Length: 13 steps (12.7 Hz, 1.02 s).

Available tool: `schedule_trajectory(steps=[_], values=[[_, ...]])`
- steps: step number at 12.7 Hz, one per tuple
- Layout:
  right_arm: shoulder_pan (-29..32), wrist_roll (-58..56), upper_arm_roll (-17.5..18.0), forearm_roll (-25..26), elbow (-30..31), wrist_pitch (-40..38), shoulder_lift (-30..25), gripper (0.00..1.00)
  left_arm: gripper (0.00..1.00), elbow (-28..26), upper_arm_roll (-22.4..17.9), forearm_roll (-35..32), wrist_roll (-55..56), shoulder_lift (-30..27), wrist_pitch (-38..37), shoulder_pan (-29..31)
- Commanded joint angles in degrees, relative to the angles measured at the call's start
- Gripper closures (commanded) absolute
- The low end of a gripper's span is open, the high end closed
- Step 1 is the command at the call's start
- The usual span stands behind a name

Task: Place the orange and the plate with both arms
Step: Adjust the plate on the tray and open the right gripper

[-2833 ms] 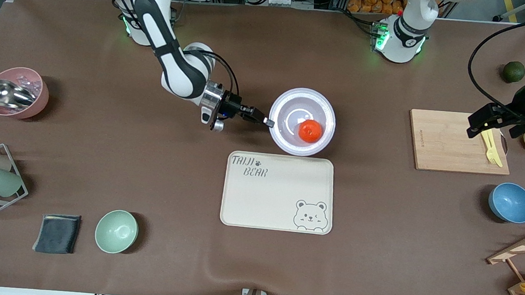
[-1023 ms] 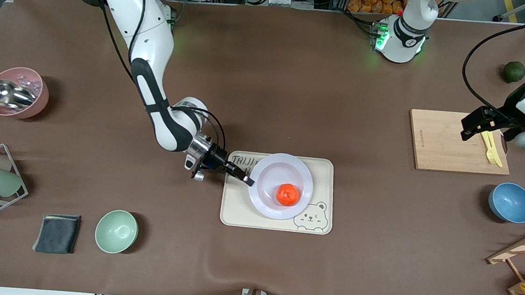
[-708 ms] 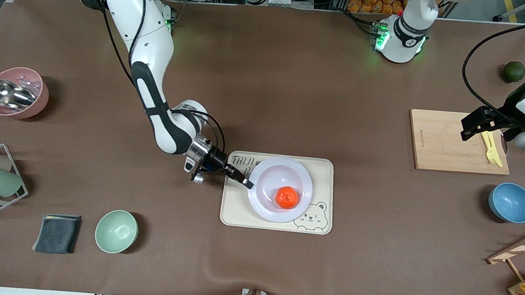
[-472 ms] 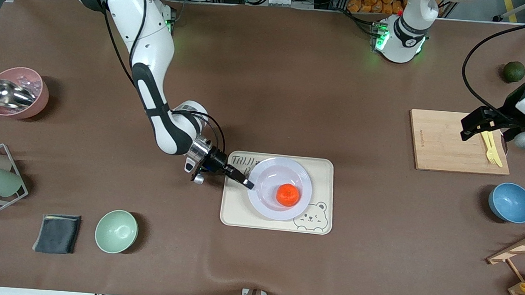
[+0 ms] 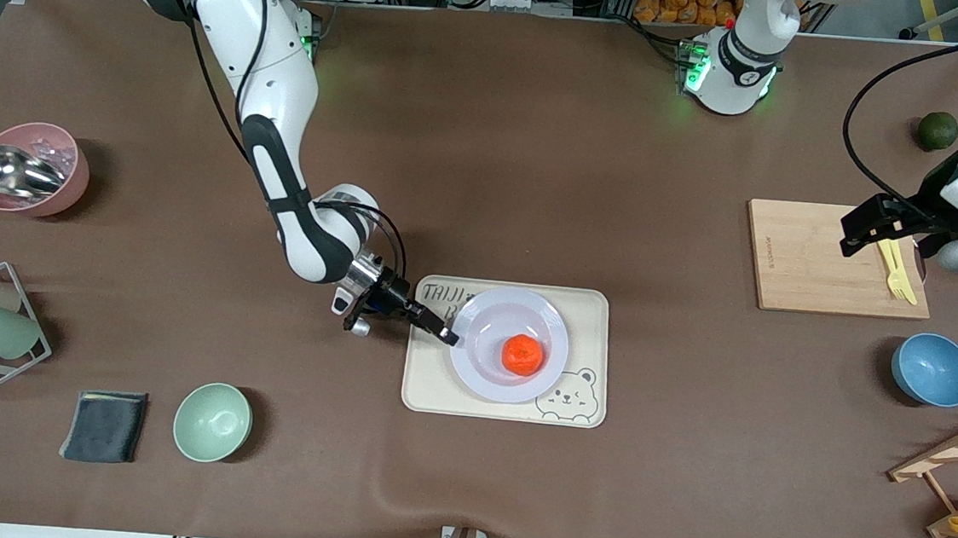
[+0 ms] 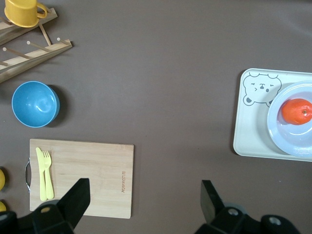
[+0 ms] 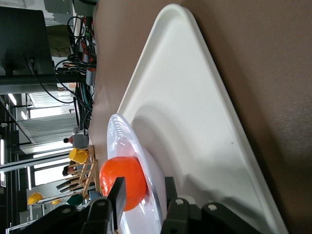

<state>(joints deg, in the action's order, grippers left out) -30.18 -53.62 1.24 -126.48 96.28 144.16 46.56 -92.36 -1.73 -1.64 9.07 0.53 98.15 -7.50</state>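
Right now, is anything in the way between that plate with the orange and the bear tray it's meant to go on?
Nothing visible: the plate already rests on the bear tray, the orange in it. The right gripper is at the plate's rim, jaws loosened. The left gripper waits open over the cutting board.

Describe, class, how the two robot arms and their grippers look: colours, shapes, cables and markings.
Both arms are glossy white with black joint sections, and green lights glow at their round bases. The right arm bears small black lettering on a dark band, a silver wrist ring and looping black cables. The right gripper and left gripper are black, with slim two-finger jaws. A thick black cable arcs by the left arm.
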Motion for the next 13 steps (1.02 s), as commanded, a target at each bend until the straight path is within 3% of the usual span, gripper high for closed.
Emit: schedule_trajectory(steps=[1, 5, 11, 13], values=[[1.0, 7.79, 0.96, 7.27, -1.62, 1.04, 0.46, 0.61, 0.0, -0.27, 0.41, -0.73, -0.2, -0.27, 0.72, 0.29], [1.61, 18.0, 0.87, 15.97, -1.71, 1.39, -0.24, 0.61, 0.0, -0.1, 0.41, -0.73, -0.28, -0.36, 0.72, 0.38], [3.9, 42.24, 0.96, 38.46, -2.94, 0.6, -1.91, 0.56, 0.0, 0.26, 0.41, -0.47, -0.2, -0.53, 0.64, 0.73], [5.04, 47.01, 1.05, 43.13, -3.29, -0.36, -2.18, 0.55, 0.0, 0.26, 0.41, -0.47, -0.11, -0.8, 0.29, 0.73]])
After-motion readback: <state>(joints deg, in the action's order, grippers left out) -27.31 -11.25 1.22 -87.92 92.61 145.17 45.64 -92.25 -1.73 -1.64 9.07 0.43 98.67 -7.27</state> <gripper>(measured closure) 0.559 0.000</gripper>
